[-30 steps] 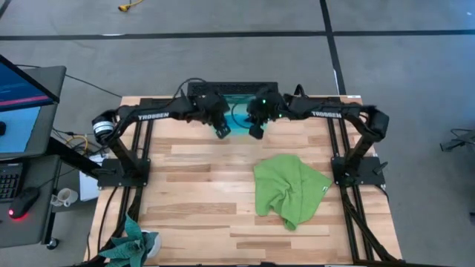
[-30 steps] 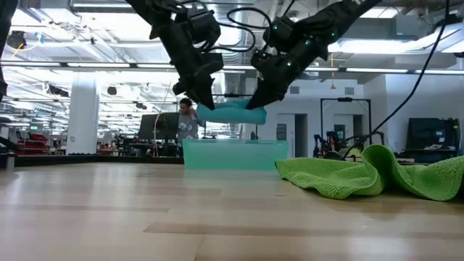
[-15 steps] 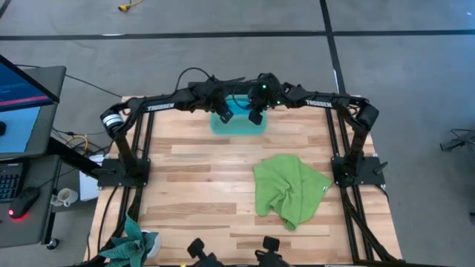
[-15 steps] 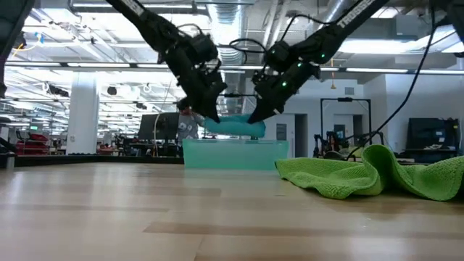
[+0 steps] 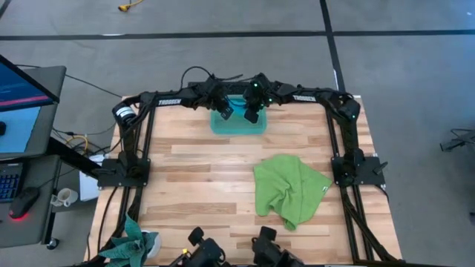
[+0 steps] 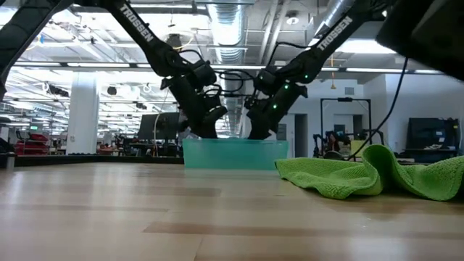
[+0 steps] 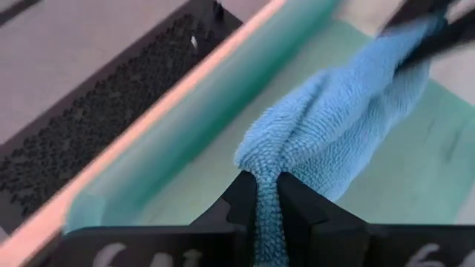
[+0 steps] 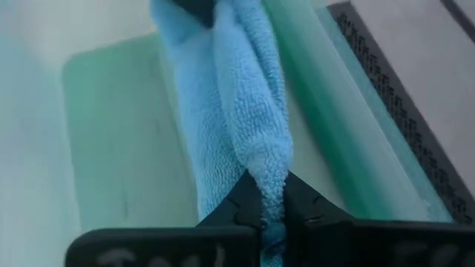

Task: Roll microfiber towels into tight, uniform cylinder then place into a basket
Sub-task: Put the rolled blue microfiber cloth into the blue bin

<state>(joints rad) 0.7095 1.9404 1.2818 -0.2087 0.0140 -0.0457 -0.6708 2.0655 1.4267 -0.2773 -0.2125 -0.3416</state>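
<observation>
The sky-blue towel (image 7: 338,122), a loose roll, stretches between my two grippers inside the teal basket (image 5: 237,124) at the table's far edge. My left gripper (image 7: 267,187) is shut on one end and my right gripper (image 8: 266,191) on the other. In the low view both grippers reach down behind the basket's (image 6: 232,154) front wall, which hides the blue towel. The lime-green towel (image 5: 289,189) lies crumpled on the wood, right of the middle. My left gripper pinches the blue roll's left end (image 7: 266,165) between its two fingers, coming slanting down from the table's left. The roll runs off toward the other gripper, over the basket's floor. My right gripper pinches the roll's right end (image 8: 266,169) between its two fingers, slanting down from the table's right. The cloth bunches at the fingers and widens beyond them, lying along the basket's far wall (image 8: 326,111).
A black perforated panel (image 7: 96,126) lies just behind the basket at the far edge. A plant (image 5: 133,245) stands at the near left corner. Bare wood (image 5: 193,178) spreads over the table's left half. A desk with a monitor (image 5: 22,89) stands left of the table.
Both grippers have gone toward the table's far edge and down, carrying the blue towel between them. It hung above the basket's rim a second ago and now sits below it, inside the basket. Both stay shut on its ends.
</observation>
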